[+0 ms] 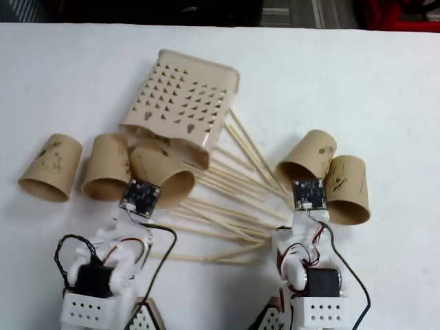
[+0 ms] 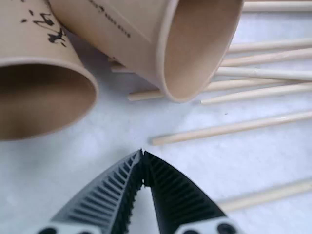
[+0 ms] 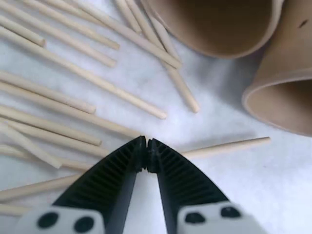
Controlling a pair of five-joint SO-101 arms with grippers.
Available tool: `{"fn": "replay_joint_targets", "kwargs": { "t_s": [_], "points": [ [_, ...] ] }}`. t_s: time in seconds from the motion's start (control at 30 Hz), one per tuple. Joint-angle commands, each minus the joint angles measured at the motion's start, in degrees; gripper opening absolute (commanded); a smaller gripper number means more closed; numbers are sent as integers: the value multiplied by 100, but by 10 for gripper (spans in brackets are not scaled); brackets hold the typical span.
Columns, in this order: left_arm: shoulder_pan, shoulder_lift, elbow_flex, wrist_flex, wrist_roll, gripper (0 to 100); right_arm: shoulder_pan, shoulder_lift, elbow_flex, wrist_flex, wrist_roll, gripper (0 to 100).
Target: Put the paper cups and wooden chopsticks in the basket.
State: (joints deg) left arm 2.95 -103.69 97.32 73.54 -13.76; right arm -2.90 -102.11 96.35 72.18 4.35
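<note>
A cream perforated basket (image 1: 184,103) lies tipped over at the table's middle back. Three brown paper cups lie on their sides left of it: one far left (image 1: 51,167), one beside it (image 1: 108,167), one against the basket's mouth (image 1: 163,176). Two more cups (image 1: 308,157) (image 1: 348,188) lie on the right. Several wooden chopsticks (image 1: 227,206) fan out between the arms. My left gripper (image 2: 143,157) is shut and empty, just short of two cup mouths (image 2: 44,100) (image 2: 202,46). My right gripper (image 3: 146,145) is shut and empty above chopsticks (image 3: 83,78), near two cups (image 3: 219,24) (image 3: 285,92).
The white table (image 1: 385,89) has free room at the back and on the far right. Both arm bases (image 1: 93,289) (image 1: 313,289) stand at the near edge, with black cables beside them.
</note>
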Motion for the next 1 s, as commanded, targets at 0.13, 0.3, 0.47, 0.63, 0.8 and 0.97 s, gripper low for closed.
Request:
{"fn": "replay_joint_targets", "kwargs": {
  "t_s": [0.13,0.3,0.47,0.63,0.8,0.97],
  "points": [
    [-303,-57,-782,237,18,24,-13,-57,-229,40,53,24],
    [-1508,-57,-1046,281,18,24,541,-57,-1011,-233,114,24],
    [-2396,-66,-1020,132,62,24,523,-57,-1670,-1095,1327,27],
    [-2448,-66,-923,79,35,24,409,4,-2435,-1613,2233,139],
    [-2448,-66,-589,-290,26,24,-470,268,-3182,-1648,2321,166],
    [-2448,-66,-466,-457,26,24,-1596,1938,-4088,-1560,2409,167]
  ]
}}
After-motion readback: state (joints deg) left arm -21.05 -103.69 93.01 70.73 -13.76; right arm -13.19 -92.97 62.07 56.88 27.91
